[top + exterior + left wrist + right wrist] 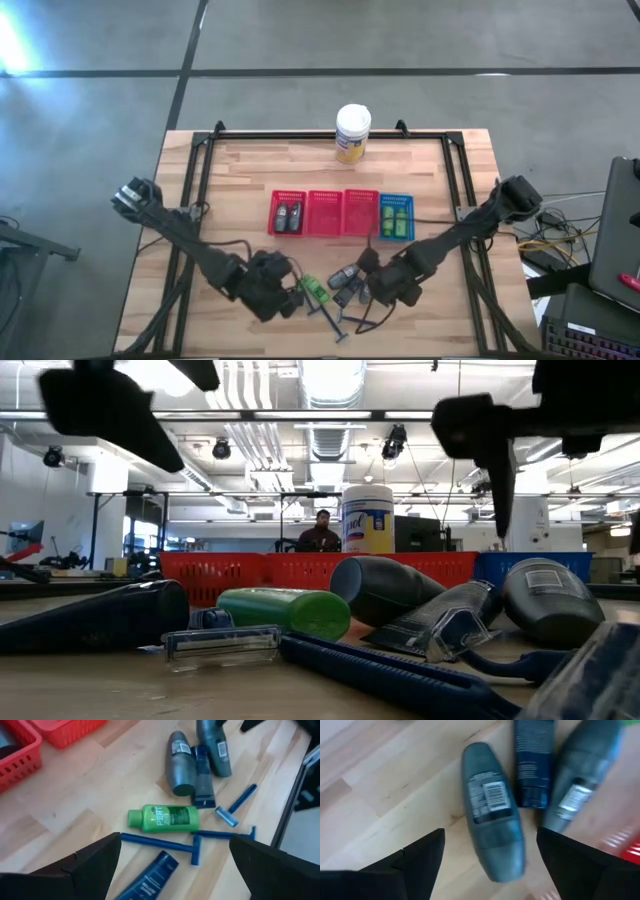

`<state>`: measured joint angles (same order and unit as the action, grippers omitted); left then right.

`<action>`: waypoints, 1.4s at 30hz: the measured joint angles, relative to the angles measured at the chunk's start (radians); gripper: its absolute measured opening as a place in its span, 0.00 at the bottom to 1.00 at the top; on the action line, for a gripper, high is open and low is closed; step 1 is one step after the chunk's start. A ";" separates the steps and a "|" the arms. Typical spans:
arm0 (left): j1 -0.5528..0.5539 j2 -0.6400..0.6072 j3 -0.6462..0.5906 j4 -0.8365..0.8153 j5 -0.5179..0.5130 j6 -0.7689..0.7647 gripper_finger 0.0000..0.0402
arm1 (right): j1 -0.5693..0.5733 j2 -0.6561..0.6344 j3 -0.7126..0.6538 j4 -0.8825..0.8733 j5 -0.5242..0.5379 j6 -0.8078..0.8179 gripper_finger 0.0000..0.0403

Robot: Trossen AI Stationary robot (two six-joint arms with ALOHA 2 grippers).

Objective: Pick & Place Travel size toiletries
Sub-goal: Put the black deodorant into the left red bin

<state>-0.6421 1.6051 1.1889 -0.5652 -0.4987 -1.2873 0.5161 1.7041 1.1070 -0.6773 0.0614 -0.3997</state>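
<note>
The loose toiletries lie flat on the wood near the table's near edge. They are a green bottle [162, 817] [315, 288], two grey bottles [181, 762] [215, 745], a dark blue packet [202, 777], a dark blue tube [150, 880] and blue razors [160, 842] [237, 807]. My left gripper [175, 870] [288, 296] is open and hovers just left of the green bottle, above a razor and the tube. My right gripper [490, 870] [368, 285] is also open; it hovers over a grey bottle [492, 812], with the packet [532, 762] and another grey bottle [580, 785] beyond.
A row of mesh baskets sits mid-table: three red ones [325, 212] and a blue one [396, 216]. The leftmost red basket [288, 214] holds grey bottles, and the blue one holds green bottles. A white-lidded yellow canister [353, 133] stands at the far edge. A person [320, 532] sits beyond the table.
</note>
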 joint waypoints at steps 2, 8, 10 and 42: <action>-0.026 0.000 0.000 0.001 -0.042 -0.044 0.94 | -0.005 0.014 -0.011 0.012 -0.011 -0.008 0.76; -0.063 0.000 0.000 0.000 -0.096 -0.140 0.94 | -0.024 0.018 -0.059 0.111 -0.016 -0.038 0.76; -0.066 0.000 0.000 0.000 -0.097 -0.151 0.94 | -0.032 0.018 -0.063 0.128 -0.016 -0.043 0.78; -0.065 0.001 -0.002 0.021 -0.121 0.047 0.93 | -0.119 0.006 -0.015 -0.059 -0.114 0.170 0.48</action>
<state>-0.7071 1.6058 1.1870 -0.5441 -0.6199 -1.2402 0.3967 1.7099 1.0917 -0.7367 -0.0528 -0.2295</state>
